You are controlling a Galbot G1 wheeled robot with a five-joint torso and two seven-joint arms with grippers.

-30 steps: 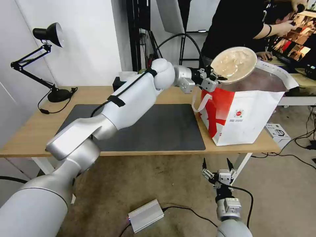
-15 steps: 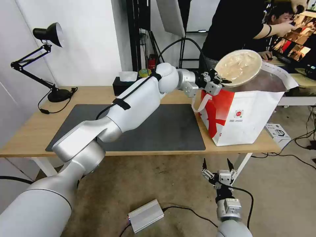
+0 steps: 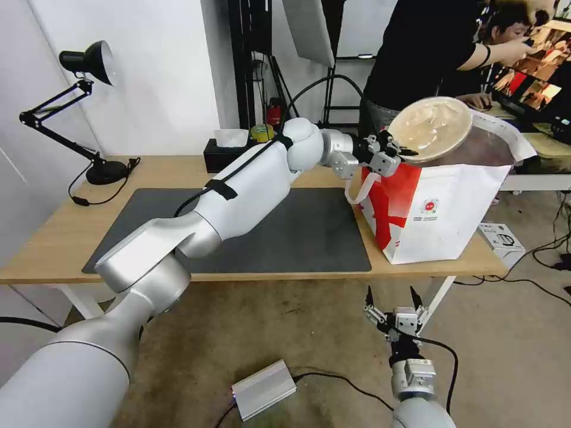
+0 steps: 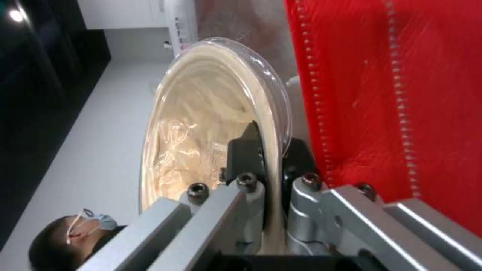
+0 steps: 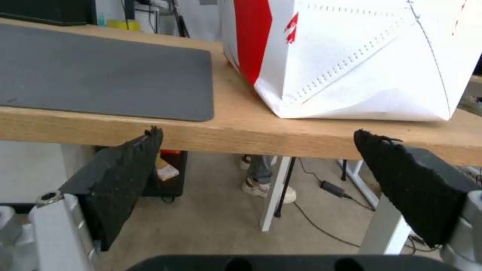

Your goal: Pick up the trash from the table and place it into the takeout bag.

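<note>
The table carries the takeout bag at its right end, mouth open upward. Above the bag's left rim, the left gripper is clamped on the edge of the shallow beige bowl, which tilts steeply with its far side over the foil-lined opening; lowering it rightward looks like the coming move. The right gripper hangs spread apart, below the bag, under the table edge.

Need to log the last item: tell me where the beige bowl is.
In the head view the beige bowl is tilted above the bag's open top at the table's right end, its rim pinched in the left pincer.
</note>
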